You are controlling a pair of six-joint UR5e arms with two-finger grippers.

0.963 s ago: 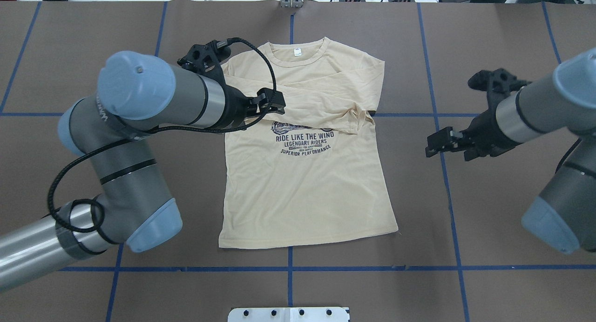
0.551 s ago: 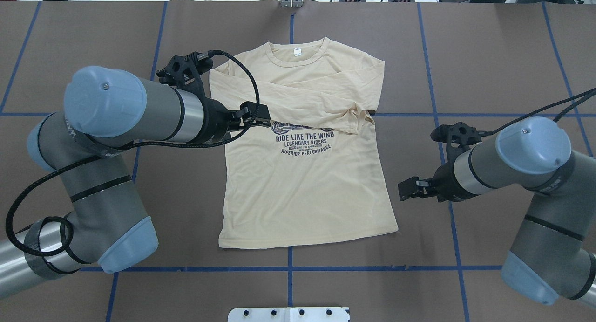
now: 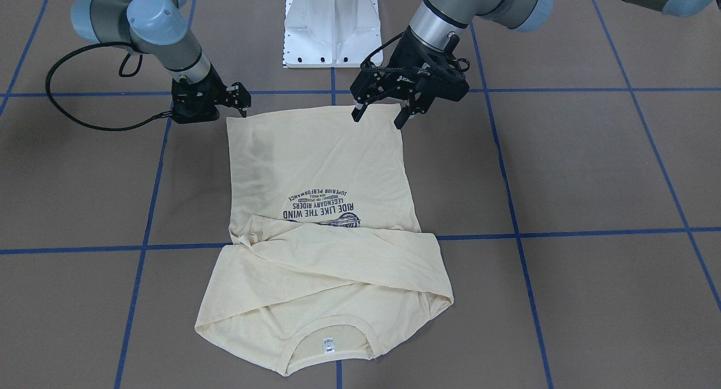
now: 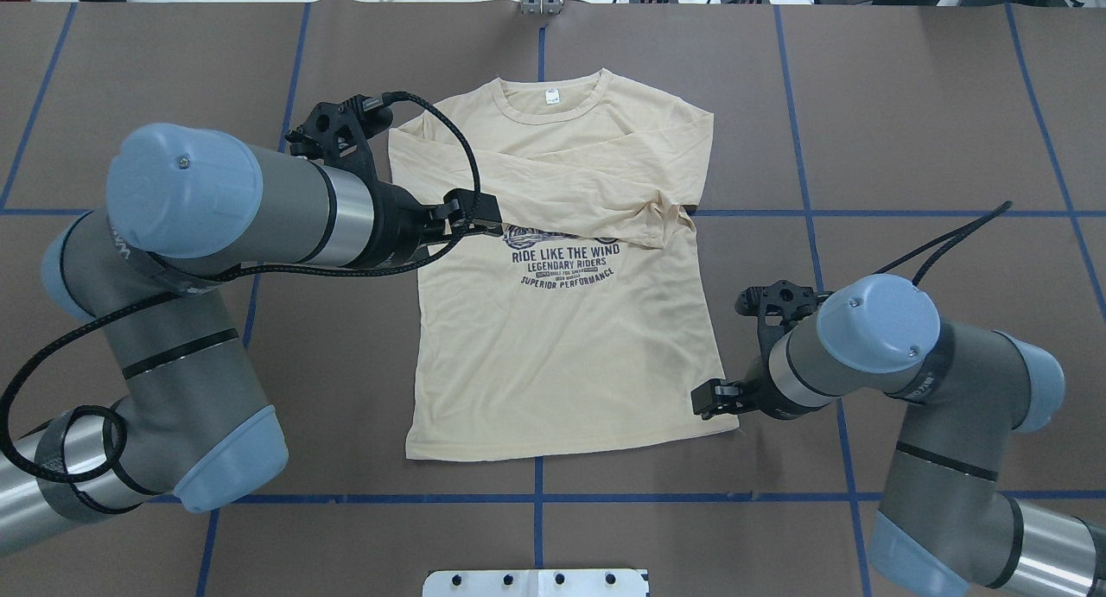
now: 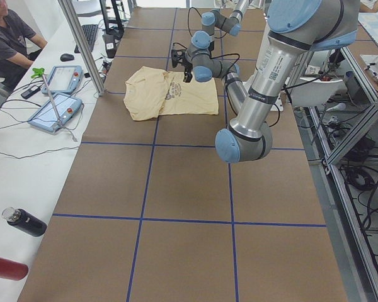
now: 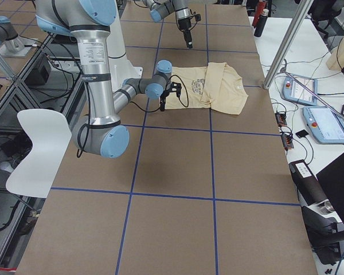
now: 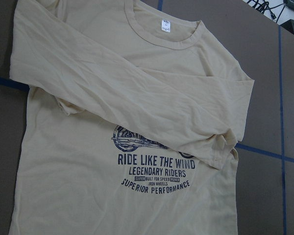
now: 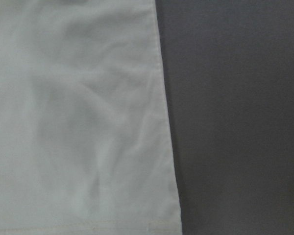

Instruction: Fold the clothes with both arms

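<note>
a: where's the long-sleeved t-shirt (image 4: 562, 355)?
b: flat in the middle of the table (image 4: 907, 104), collar toward the far edge, sleeves crossed over the chest. ready for a hem fold, i'd judge.
a: and the grippers?
b: left gripper (image 3: 382, 112) hangs high over the shirt, jaws wide apart, empty. right gripper (image 4: 707, 400) sits low at the hem's right corner, likely to pinch it. its jaws are wide open too.

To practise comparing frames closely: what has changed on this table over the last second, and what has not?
The right arm's black two-finger gripper swung toward the robot and in to the near hem corner of the pale cream long-sleeved T-shirt. The left arm's black gripper, jaws open, drew back slightly toward its own side. The shirt itself lies unmoved, sleeves crossed on its chest.
</note>
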